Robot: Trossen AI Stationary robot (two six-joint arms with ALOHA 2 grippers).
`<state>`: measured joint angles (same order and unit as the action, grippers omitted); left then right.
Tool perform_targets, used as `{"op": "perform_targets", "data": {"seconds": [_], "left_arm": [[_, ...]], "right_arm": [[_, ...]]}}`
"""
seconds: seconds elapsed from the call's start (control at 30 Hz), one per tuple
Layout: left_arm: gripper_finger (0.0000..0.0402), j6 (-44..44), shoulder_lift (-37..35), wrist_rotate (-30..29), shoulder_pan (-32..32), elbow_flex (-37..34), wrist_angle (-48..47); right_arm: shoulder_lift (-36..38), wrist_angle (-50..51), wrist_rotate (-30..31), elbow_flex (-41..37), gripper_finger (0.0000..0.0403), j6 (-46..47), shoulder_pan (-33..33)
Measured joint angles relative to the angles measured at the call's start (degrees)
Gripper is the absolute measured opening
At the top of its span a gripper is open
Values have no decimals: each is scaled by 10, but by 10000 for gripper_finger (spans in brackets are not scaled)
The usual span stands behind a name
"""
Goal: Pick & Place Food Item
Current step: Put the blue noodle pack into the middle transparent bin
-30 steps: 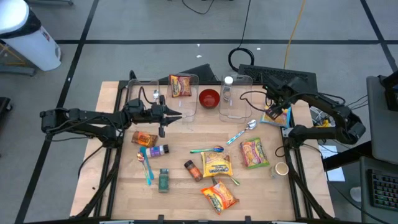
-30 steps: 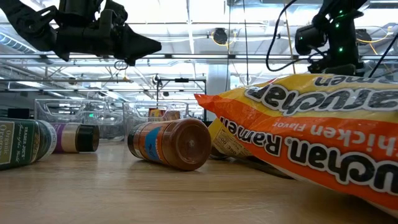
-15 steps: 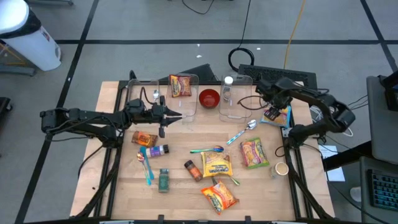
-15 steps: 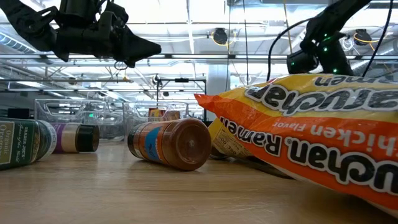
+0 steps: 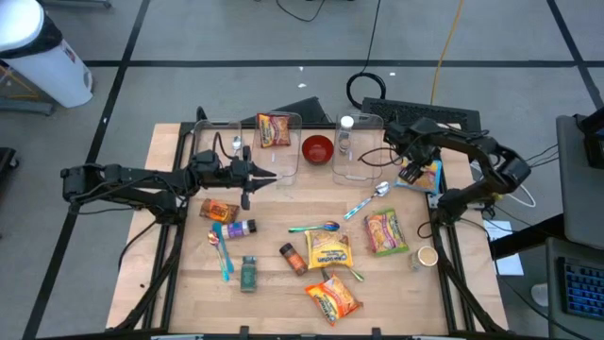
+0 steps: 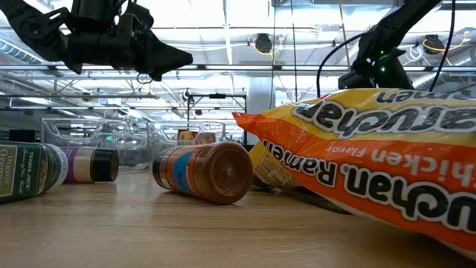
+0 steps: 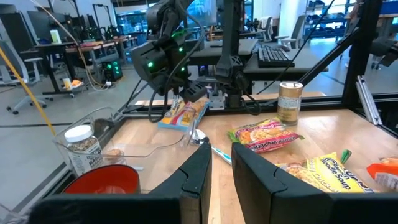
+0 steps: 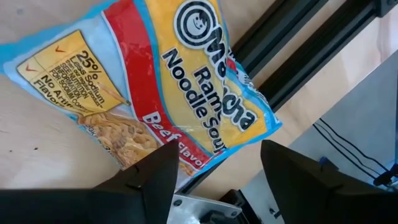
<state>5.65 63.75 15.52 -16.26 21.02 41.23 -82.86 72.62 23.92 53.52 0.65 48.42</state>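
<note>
A blue, yellow and red beef ramen packet [image 8: 168, 81] lies flat at the table's far right edge [image 5: 422, 177], one end reaching over the dark frame rail. My right gripper [image 8: 217, 186] hangs just above it [image 5: 408, 162], fingers pointing down, half open and empty. My left gripper [image 5: 272, 176] is held level above the table left of centre, pointing toward the table's right, open by a narrow gap and empty [image 7: 222, 168]. The left wrist view shows the packet and my right arm farther off [image 7: 183, 114].
Three clear bins stand at the back: one holds a ramen packet [image 5: 274, 129], another a spice jar [image 5: 345, 132]. A red bowl [image 5: 317, 148] stands between them. Spoons, spice bottles [image 5: 293, 257], ramen packets [image 5: 382, 231] and a can [image 5: 427, 256] are scattered across the table.
My right gripper has come down and gone a little toward the table's left, ending over the beef ramen packet. The packet has stayed where it was.
</note>
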Motion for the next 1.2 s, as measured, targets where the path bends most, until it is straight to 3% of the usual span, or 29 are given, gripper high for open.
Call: {"op": "perform_targets", "data": {"seconds": [0.43,0.6,0.97,1.2], "left_arm": [[72,1,0,1,0,0,-7],[72,1,0,1,0,0,-7],[72,13,0,1,0,0,-7],[72,13,0,0,0,0,-7]], "right_arm": [[-43,-5,-3,0,209,6,0],[-43,-33,-56,-9,194,4,15],[-43,-40,-62,-22,123,-16,20],[-43,-35,-62,-22,47,-24,20]]}}
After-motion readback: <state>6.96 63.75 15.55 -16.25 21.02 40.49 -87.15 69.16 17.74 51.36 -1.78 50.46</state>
